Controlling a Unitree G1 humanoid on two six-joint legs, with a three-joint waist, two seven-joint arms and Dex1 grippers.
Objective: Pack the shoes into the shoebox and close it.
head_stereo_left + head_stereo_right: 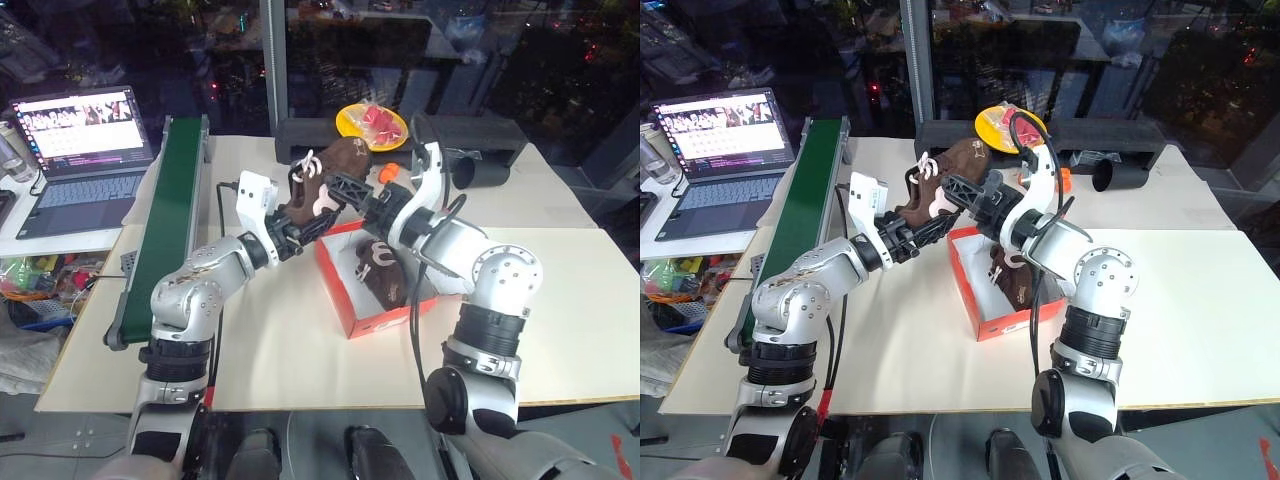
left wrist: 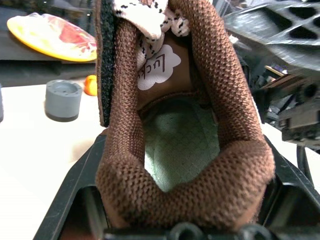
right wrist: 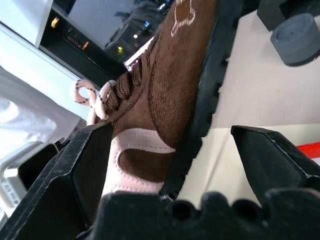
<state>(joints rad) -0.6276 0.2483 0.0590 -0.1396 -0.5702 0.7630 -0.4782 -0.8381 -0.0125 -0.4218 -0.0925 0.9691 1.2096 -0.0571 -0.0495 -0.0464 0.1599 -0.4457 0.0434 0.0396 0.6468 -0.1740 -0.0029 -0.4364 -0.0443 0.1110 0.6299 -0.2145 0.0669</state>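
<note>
I hold one brown shoe (image 1: 330, 180) up in the air above the table (image 1: 280, 350), between my two arms. My left gripper (image 1: 300, 232) is clamped on its heel end: in the left wrist view the padded heel collar sits squeezed between my two black fingers (image 2: 75, 190), and I look straight into the shoe's opening at its greenish insole and white cloud-shaped label. The white speckled laces (image 1: 305, 172) stick up from the top of the shoe.

My right gripper (image 1: 362, 200) comes in from the other side with its fingers spread wide. In the right wrist view the shoe lies between them, its black ridged sole (image 3: 210, 85) running up the middle. One finger (image 3: 75, 165) lies against the pink strap on the shoe's side, and the other finger (image 3: 272, 160) stands clear of the sole, with a gap of table showing between. I cannot tell whether that gripper bears any of the shoe's weight.

The red-orange box (image 1: 345, 300) stands open on the table just below and beside the lifted shoe. The second brown shoe (image 1: 383, 270) already lies inside it, white markings facing up.

Behind the box are a yellow plate (image 1: 362, 122) with red pieces on it, a small orange thing (image 1: 386, 172), and a dark grey foam cylinder (image 1: 478, 172) on its side. A green conveyor belt (image 1: 165, 210) runs along the table's left edge, with an open laptop (image 1: 82, 150) beyond it.
</note>
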